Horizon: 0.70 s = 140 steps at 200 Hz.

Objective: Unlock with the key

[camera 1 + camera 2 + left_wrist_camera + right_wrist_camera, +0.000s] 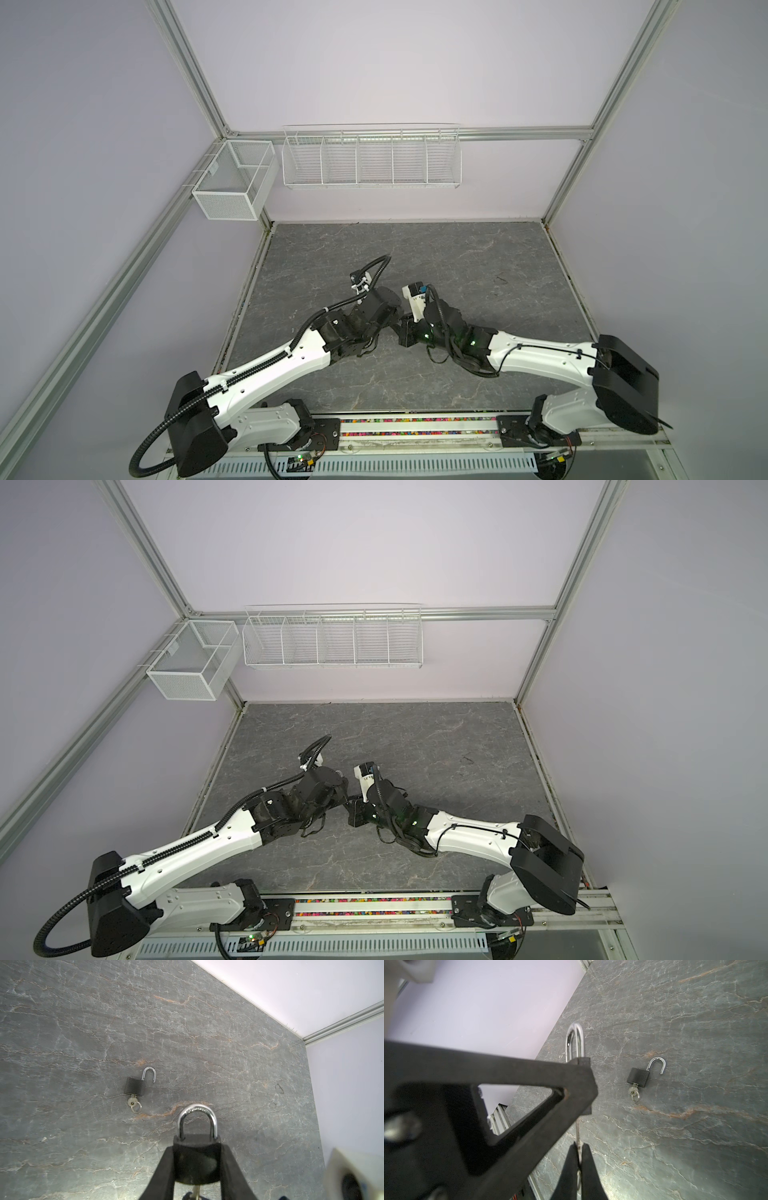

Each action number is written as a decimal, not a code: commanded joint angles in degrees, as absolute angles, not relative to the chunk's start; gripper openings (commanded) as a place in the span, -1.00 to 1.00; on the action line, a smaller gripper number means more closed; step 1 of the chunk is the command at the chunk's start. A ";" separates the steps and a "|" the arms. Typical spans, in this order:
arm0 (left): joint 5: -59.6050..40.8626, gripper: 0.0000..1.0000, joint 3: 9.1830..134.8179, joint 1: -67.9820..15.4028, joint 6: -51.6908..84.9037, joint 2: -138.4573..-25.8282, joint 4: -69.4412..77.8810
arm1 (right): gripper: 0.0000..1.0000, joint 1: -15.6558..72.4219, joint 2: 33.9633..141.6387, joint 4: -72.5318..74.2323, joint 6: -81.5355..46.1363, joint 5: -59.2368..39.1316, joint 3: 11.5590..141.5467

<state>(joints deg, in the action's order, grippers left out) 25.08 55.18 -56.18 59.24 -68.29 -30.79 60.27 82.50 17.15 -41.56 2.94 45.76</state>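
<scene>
Above the middle of the grey stone table, the black padlock is clamped by its body in the left gripper, its shackle closed. The right gripper is pinched tight on the key in its underside. A smaller padlock lies open on the table nearby.

**4 cams, 1 table**

Both top views: stereo pair set high at the front, tilted down & back over the table; far off, whole cell in shot, near-same framing.

Left wrist cam: close behind left gripper, facing over the table to a wall corner; right wrist cam: close behind right gripper, left gripper filling its near field; both wrist views share the held lock & open lock.
</scene>
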 commanded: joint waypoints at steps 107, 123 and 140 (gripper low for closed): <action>24.71 -1.00 54.63 -56.60 57.57 -68.25 -34.06 | -0.87 59.80 79.40 17.92 -39.78 1.06 48.67; 25.98 -1.00 54.34 -56.60 57.59 -67.80 -35.07 | -0.87 59.31 78.84 16.27 -39.28 0.50 48.74; 26.87 -1.00 54.41 -56.60 57.74 -67.76 -36.10 | -0.87 59.17 78.95 14.47 -38.53 -1.21 49.97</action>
<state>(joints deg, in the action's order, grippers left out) 25.32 54.85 -56.31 57.98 -67.66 -32.03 59.48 81.62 13.45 -40.42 0.23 46.72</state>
